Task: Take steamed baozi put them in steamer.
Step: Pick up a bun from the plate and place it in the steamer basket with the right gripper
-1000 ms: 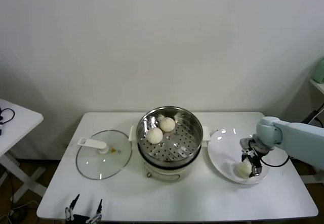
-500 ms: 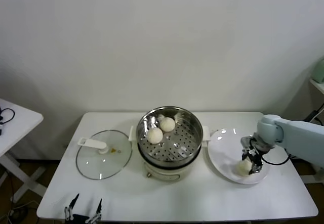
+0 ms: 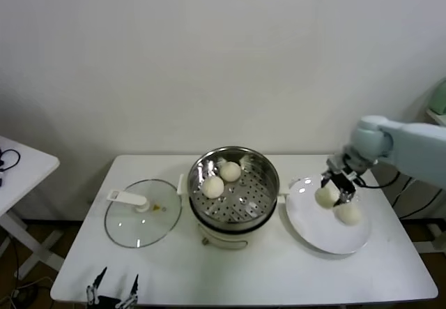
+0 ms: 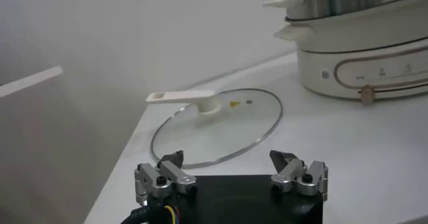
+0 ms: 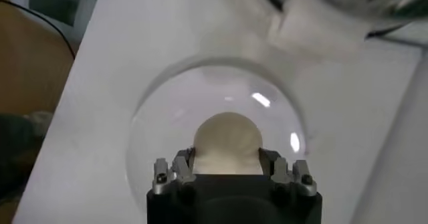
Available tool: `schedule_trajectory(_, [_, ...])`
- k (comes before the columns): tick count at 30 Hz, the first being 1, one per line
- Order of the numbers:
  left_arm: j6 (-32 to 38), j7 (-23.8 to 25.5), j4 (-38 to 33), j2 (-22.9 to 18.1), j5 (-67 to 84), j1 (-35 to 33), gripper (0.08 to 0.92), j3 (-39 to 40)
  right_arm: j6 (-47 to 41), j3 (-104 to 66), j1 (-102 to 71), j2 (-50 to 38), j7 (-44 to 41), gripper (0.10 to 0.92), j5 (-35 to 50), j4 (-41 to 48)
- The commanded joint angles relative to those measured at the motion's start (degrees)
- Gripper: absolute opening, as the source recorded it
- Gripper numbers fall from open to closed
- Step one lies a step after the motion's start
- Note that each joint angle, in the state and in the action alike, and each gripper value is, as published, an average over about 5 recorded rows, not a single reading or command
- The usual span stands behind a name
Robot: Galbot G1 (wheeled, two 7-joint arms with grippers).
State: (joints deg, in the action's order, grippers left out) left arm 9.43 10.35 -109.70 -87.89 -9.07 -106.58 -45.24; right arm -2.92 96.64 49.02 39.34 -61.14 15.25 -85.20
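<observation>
Right gripper (image 3: 337,186) clasps a baozi (image 3: 326,196) by its sides above the plate (image 3: 306,218); soft, light dough, likely dents if squeezed; left gripper (image 4: 231,175) idle, spread

You see the steamer (image 3: 234,185) in shiny perforated metal, its base glossy cream plastic; the lid (image 3: 143,213) is clear glass (white handle); smooth matt baozi (image 3: 213,186); glossy plate (image 3: 312,229).

- You're looking at a right arm (image 3: 404,145) wearing a smooth pale blue-grey shell, with a thin black cable trailing under it.
- Its right gripper (image 5: 233,168) is showing a black body and silver finger brackets with small screws.
- The left gripper (image 4: 231,172) is sporting the same look, with coloured wires peeking out.
</observation>
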Motion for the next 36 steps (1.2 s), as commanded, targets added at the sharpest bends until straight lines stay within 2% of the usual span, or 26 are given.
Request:
schedule_trajectory(1, [0.16,0.0,0.34,-0.24,-0.28,0.07,0.823,0.34,9.24,1.74,21.09,8.98,-2.31,0.644,7.69,-7.84])
schedule_trajectory(5, [0.22,-0.02,0.28,-0.32,-0.42,0.12,0.823,0.56,12.02,-2.98,20.64,13.79,-2.1,0.638,6.74,-9.12])
schedule_trajectory(15, [0.16,-0.32,-0.14,-0.54,-0.31,0.09,0.823,0.45,13.39,-9.86,7.78,23.76,3.75,0.643,-7.08,-13.85])
schedule_trajectory(26, [0.32,-0.57,-0.21,-0.61,-0.37,-0.23,0.823,0.33,15.6,-8.78,-4.23,27.19,5.85,0.623,-20.84,-10.92])
schedule_trajectory(36, [0.36,-0.64,0.22,-0.6,-0.39,-0.14,0.823,0.26,16.41,-8.18,-10.98,27.92,6.46,0.626,-26.34,-7.11])
